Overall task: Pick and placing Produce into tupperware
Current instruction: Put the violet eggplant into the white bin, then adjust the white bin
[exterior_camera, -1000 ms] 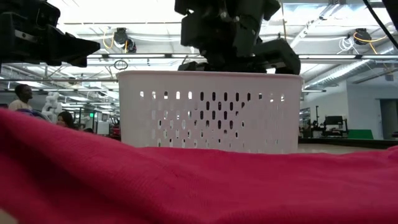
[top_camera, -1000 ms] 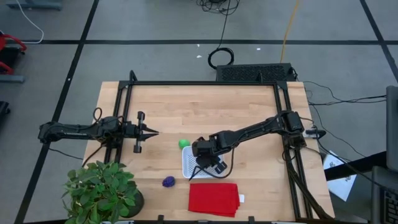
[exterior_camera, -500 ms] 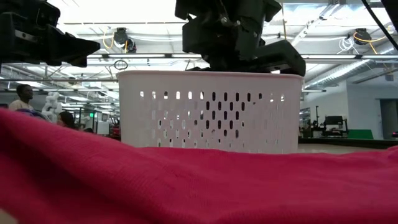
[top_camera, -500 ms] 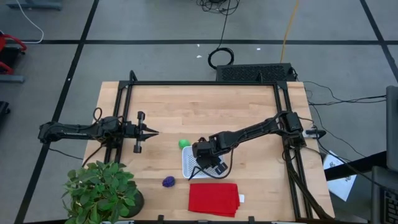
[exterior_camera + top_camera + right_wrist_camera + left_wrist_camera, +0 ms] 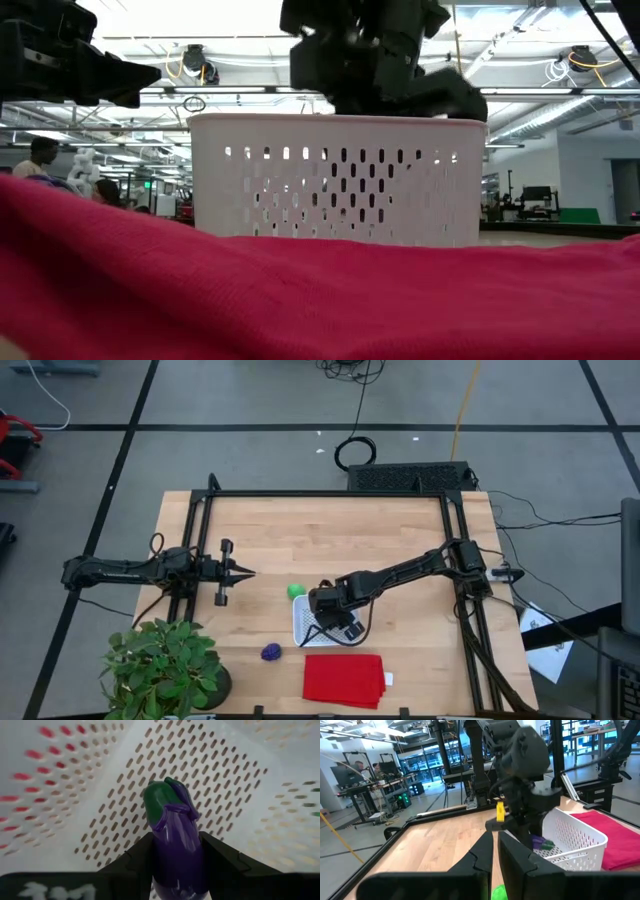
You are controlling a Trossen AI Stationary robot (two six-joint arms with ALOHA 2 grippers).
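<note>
The tupperware is a white perforated container near the table's front middle; it stands in the middle of the low view. My right gripper reaches down into it, shut on the elongated purple produce, an eggplant with a green cap. The green roundish piece lies on the table just beyond the container. The roundish purple piece lies to the container's front left. My left gripper waits shut over the table's left part, pointing toward the container. My right gripper pinches the eggplant's purple body between its two fingers, coming from above and pointing down into the container. The eggplant lies along the fingers. Its green-capped end sticks out past the fingertips toward the perforated bottom. Whether it touches the bottom cannot be told.
A folded red cloth lies in front of the container and fills the lower part of the low view. A leafy potted plant stands at the front left corner. Bare wood spreads across the table's far half.
My right gripper has shifted and turned slightly inside the container, staying shut on the eggplant. The container and the other pieces have stayed where they were.
</note>
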